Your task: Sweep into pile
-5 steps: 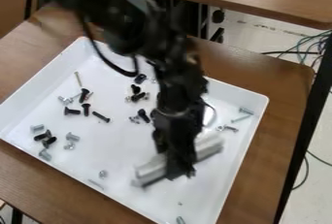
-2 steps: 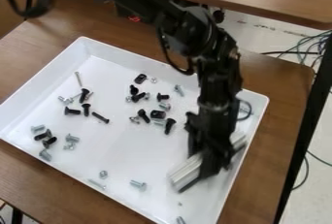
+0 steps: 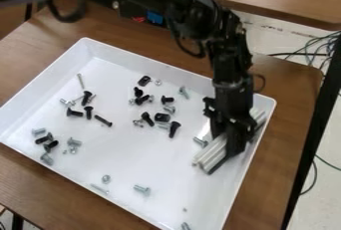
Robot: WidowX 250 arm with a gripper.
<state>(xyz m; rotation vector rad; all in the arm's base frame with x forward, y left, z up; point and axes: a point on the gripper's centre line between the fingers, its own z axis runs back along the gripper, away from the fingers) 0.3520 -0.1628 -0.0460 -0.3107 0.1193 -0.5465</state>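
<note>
Many black and silver screws (image 3: pixel 103 120) lie scattered in loose clusters across the white tray (image 3: pixel 40 73) on the wooden bench (image 3: pixel 293 92). Near the tray's right-hand wall, the gripper (image 3: pixel 232 149) pinches a pale ridged bar (image 3: pixel 212 155), one silver bolt (image 3: pixel 200 142) just beside it.

The tray (image 3: pixel 120 154) is plain white, with soft grey shading along its walls. Among the hardware, some screws (image 3: pixel 174 129) are solid black and other bolts (image 3: pixel 142 189) are shiny silver-grey. The ridged bar (image 3: pixel 212 155) is off-white, striped lengthwise with grey lines and edged in near-black. Both the robot arm (image 3: pixel 230 69) and the gripper (image 3: pixel 234 150) are black, the arm in front of a bright blue patch (image 3: pixel 155 18) and a small red mark (image 3: pixel 138 19). The table (image 3: pixel 286 124) is warm brown with faint wood grain; the floor (image 3: pixel 266 37) is pale grey-white, its cables (image 3: pixel 323 42) teal-green and black.
</note>
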